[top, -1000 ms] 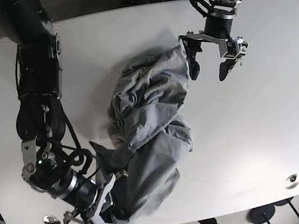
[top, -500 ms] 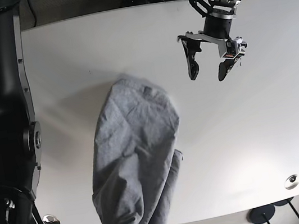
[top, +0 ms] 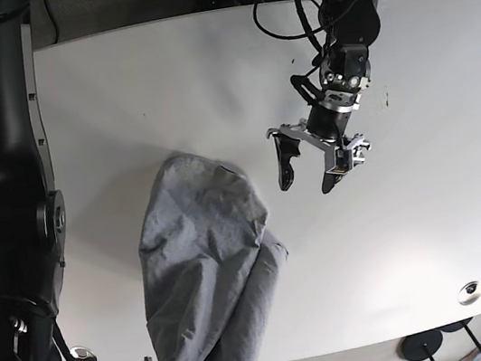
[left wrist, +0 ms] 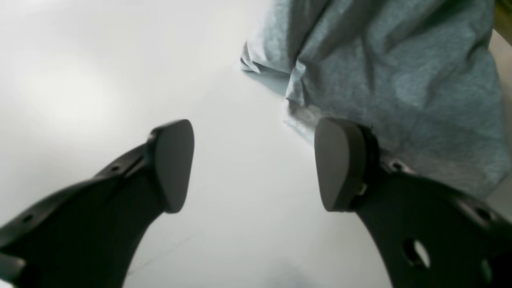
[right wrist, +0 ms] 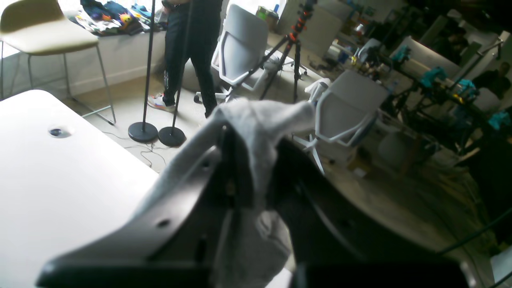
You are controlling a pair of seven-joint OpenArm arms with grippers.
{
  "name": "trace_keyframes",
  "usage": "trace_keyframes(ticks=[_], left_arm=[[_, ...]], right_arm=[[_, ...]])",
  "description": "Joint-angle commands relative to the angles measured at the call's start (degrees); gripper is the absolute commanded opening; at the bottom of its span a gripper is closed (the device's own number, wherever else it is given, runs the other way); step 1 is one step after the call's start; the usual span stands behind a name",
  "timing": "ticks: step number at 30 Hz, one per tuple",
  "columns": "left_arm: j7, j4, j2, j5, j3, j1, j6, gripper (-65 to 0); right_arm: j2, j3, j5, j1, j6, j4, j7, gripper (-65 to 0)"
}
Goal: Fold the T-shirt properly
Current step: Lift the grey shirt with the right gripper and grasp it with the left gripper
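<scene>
The grey T-shirt [top: 204, 269] lies stretched in a long bunch from the table's middle down past the front edge. My left gripper [top: 305, 173] hangs open just right of the shirt's far end, not touching it. In the left wrist view its fingers [left wrist: 172, 164] stand wide apart over bare table, with the shirt [left wrist: 400, 60] beyond the right finger. My right gripper [right wrist: 256, 160] is shut on a fold of the grey shirt [right wrist: 260, 116], held out past the table's edge. In the base view the right gripper itself is below the frame.
The white table [top: 432, 232] has a metal grommet at front left [top: 82, 356] and another at front right [top: 469, 293]. Beyond the table edge, the right wrist view shows stand bases [right wrist: 142, 132], office chairs [right wrist: 348, 108] and a standing person's legs [right wrist: 196, 60].
The shirt went from a crumpled heap at mid-table to a long strip dragged toward the front edge. My left gripper, still open, came down from the far side to beside the shirt's far end.
</scene>
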Motion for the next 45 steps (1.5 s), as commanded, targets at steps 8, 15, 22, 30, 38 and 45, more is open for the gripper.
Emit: trace_keyframes(ticks=[8, 15, 22, 30, 38, 45], left_arm=[[-1.7, -14.3, 6.8, -0.5, 6.8, -11.9, -0.4, -21.0], [-1.8, -23.2, 8.9, -0.1, 12.8, -15.8, 3.4, -21.1], [-1.8, -24.5, 8.6, -0.1, 15.0, -15.9, 11.9, -21.1], [-1.7, -13.0, 5.2, -0.2, 14.9, -12.8, 14.0, -21.1], [-1.7, -23.9, 7.2, -0.6, 14.9, -15.6, 13.8, -21.0], [-1.6, -31.4, 9.7, -0.5, 15.3, -19.7, 12.9, -37.4]], right_arm=[[0.3, 0.3, 0.3, 2.6, -0.17, 0.8, 2.3, -62.9], [0.7, 0.8, 0.3, 2.6, -0.17, 0.8, 2.3, -62.9], [0.7, 0.8, 0.3, 2.6, -0.17, 0.9, 2.3, -62.9], [0.7, 0.8, 0.3, 2.6, -0.17, 1.1, 2.3, -62.9], [0.7, 0.8, 0.3, 2.6, -0.17, 1.1, 2.3, -62.9], [0.7, 0.9, 0.3, 2.0, -0.17, 1.1, 2.3, -62.9]])
